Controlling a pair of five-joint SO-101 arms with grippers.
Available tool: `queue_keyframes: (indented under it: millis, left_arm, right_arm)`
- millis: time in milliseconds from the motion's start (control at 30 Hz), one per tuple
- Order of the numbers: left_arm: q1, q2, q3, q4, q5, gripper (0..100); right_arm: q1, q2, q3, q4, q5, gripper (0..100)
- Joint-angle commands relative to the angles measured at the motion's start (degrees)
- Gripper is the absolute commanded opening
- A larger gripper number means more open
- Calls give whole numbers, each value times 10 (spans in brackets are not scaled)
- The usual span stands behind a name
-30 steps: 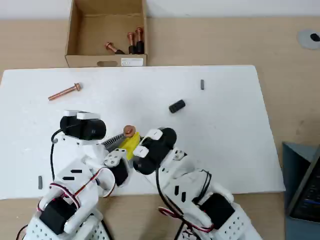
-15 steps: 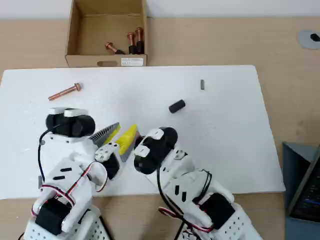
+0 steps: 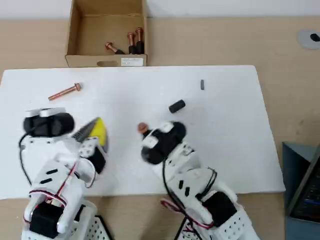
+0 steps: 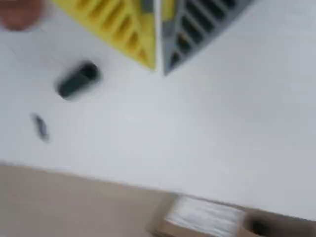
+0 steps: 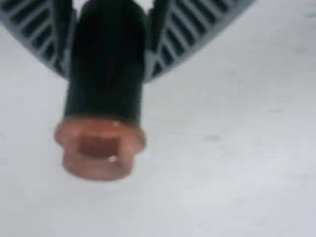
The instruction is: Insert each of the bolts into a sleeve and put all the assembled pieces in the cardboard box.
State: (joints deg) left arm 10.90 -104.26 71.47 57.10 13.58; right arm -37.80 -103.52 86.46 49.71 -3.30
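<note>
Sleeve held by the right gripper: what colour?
The sleeve is black, copper bolt head poking out its end; clearest in the right wrist view.

On mat [image 3: 225,150]: loose bolt [image 3: 65,92] left, loose sleeve [image 3: 176,106] centre-right. Beyond mat: cardboard box [image 3: 90,61], assembled pieces [image 3: 139,40] inside.

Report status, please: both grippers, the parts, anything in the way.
Left gripper shut, empty. Right gripper shut on assembled piece. One bolt, one sleeve loose on the white mat. Nothing blocks the way to the cardboard box.
</note>
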Motion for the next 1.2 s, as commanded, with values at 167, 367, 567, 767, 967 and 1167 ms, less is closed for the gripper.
queue_keyframes:
  millis: [167,367,567,767,967,1167]
  left_arm:
    - [-175,-1,118,-3,-123,2]
    - [-213,-1,204,-4,-165,2]
    - [-215,-1,253,-41,-168,2]
    - [-211,-1,255,-62,-164,3]
    - [-210,-1,255,-62,-164,3]
    - [-210,-1,255,-62,-164,3]
  right_arm:
    - [127,-61,-29,17,5,9]
    - [144,29,-109,32,5,9]
    - [153,279,-269,-25,2,9]
    - [153,550,-474,-81,2,9]
    - [153,800,-664,-150,5,9]
    - [152,1039,-894,-175,6,9]
